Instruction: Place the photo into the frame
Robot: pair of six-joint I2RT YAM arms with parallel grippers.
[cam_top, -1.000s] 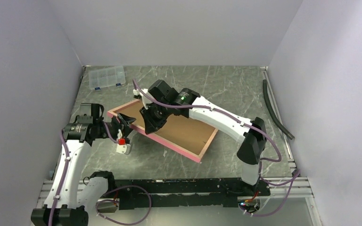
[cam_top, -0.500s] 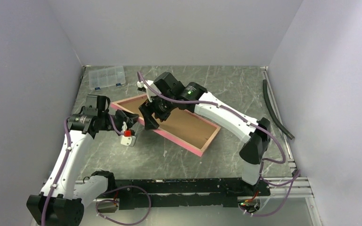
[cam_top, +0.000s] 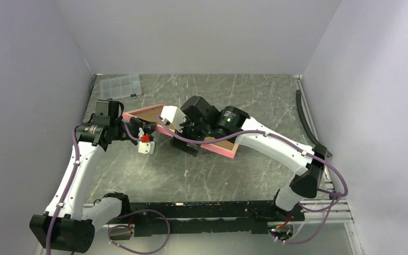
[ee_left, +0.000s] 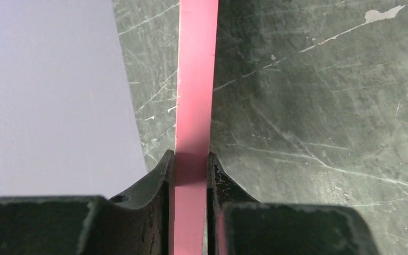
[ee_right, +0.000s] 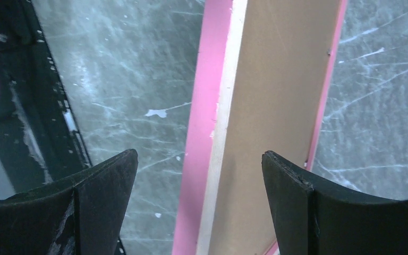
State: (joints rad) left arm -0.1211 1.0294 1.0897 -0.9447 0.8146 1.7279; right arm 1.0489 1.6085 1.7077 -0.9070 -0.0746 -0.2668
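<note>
left gripper (cam_top: 144,127): clamped on the frame's near long rail, close to its left end. In the left wrist view both fingers (ee_left: 162,175) press the pink rail (ee_left: 195,95) from either side, with no gap showing.
right gripper (cam_top: 190,142): jaws wide apart and holding nothing. It hangs over the frame's near long rail, near the middle.
right wrist view: the gripper (ee_right: 199,159) straddles the pink rail (ee_right: 212,106). Both fingertips (ee_right: 111,170) are clear of it, one on each side.
frame position: left-of-centre on the bench (cam_top: 255,95). It runs from the far-left area, near the left arm's wrist, diagonally toward the bench centre.
frame attitude: back side up and tilted rather than flat, with the left end raised in the grip. Cannot tell whether the right corner (cam_top: 228,153) touches the bench.
frame fill: a brown board (ee_right: 281,95) sits inside the rails, with pale wood showing between board and pink edge. What lies under the board is hidden.
far-left corner: a clear compartment box (cam_top: 118,86) sits flat just beyond the frame's left end, apart from it.
right edge: a black hose (cam_top: 309,125) lies along the bench rail, well apart from the frame.
</note>
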